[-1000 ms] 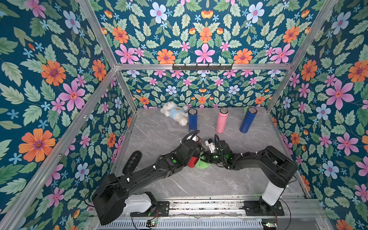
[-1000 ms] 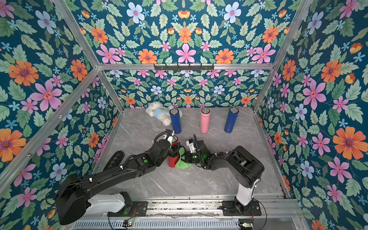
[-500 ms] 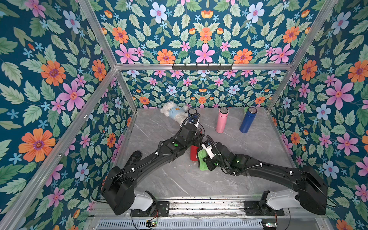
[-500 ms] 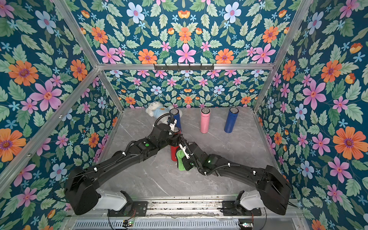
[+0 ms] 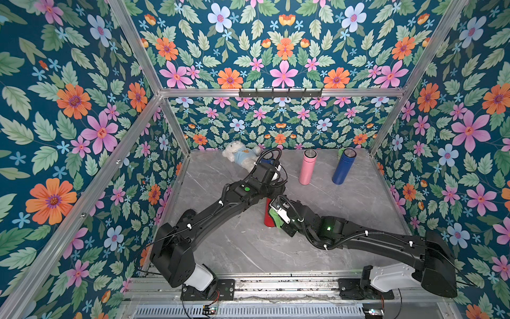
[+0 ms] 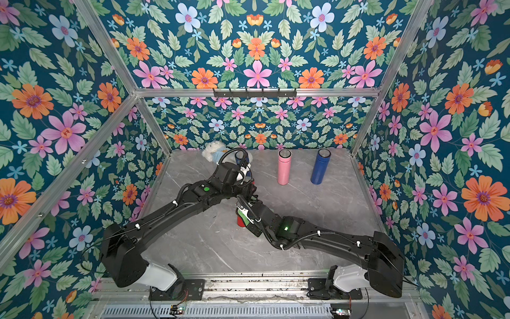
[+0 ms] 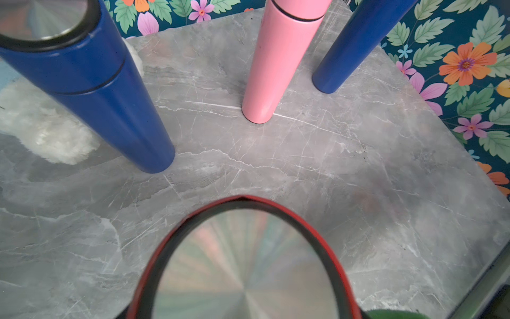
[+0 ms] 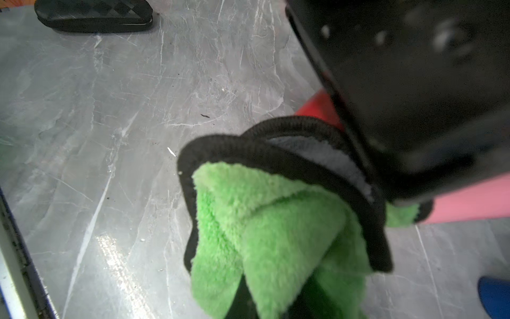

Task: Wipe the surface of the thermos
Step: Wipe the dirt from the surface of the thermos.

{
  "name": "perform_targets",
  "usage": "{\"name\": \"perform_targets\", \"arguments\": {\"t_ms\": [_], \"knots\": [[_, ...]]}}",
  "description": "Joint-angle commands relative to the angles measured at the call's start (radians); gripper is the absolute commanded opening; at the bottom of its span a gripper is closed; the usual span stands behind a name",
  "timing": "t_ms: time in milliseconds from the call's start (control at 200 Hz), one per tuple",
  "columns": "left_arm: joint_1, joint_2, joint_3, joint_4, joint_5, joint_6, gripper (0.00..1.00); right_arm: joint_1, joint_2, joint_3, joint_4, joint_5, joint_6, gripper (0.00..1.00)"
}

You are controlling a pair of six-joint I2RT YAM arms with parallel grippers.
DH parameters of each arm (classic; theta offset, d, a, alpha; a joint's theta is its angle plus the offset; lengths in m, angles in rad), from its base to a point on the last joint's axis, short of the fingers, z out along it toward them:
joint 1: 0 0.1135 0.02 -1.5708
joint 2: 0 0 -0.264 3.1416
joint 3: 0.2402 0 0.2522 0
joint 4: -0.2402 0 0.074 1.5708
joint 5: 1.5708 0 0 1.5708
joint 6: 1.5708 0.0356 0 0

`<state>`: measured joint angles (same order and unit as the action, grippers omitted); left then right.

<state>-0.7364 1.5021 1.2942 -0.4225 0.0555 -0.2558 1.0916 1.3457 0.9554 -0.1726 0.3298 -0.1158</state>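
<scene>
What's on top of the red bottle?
The left arm's end effector sits over the red cylindrical metal thermos, above its shiny silver lid. It grips the thermos.

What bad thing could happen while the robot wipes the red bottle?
The right gripper holds the green cloth against the side of the red bottle held up by the left gripper, so a hard push might knock it loose. The left arm leans close to a blue bottle and could knock it over.
</scene>
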Motion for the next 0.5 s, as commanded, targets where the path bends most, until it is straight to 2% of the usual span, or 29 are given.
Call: {"name": "perform_targets", "arguments": {"t_ms": [0, 215, 410, 495], "knots": [[0.014, 0.005, 0.033, -0.035, 0.064, 0.016, 0.0, 0.02, -0.007, -0.001, 0.066, 0.076, -0.114, 0.0], [0.019, 0.037, 0.076, -0.082, 0.094, 0.043, 0.0, 0.039, 0.02, 0.048, 0.064, 0.112, -0.248, 0.0], [0.019, 0.046, 0.06, -0.07, 0.112, 0.043, 0.0, 0.039, 0.125, 0.143, 0.051, 0.158, -0.38, 0.0], [0.019, 0.053, 0.067, -0.084, 0.121, 0.044, 0.0, 0.037, 0.181, 0.179, 0.07, 0.214, -0.447, 0.0]]}}
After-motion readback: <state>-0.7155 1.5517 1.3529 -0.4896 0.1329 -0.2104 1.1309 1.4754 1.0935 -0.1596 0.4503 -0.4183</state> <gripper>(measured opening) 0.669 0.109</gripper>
